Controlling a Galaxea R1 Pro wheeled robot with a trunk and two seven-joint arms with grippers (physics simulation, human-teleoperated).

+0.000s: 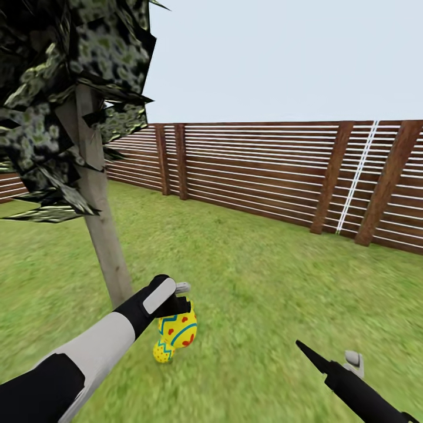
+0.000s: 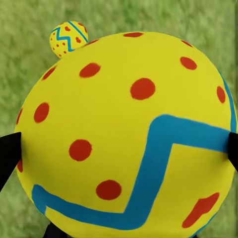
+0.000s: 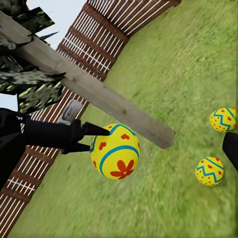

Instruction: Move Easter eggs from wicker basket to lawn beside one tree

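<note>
While a smooth, rounded Easter egg (image 1: 179, 330) (probably slippery, best pinched at its widest girth) is clamped by the left gripper (image 1: 181, 305), the right gripper (image 1: 329, 361) is judged empty, its opening unclear.

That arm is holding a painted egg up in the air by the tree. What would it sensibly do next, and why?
Probably lower the egg to the grass and open the left gripper. It is clamped above the lawn beside the tree, and two other eggs already lie on the grass near the trunk, so this looks like the last one.
</note>
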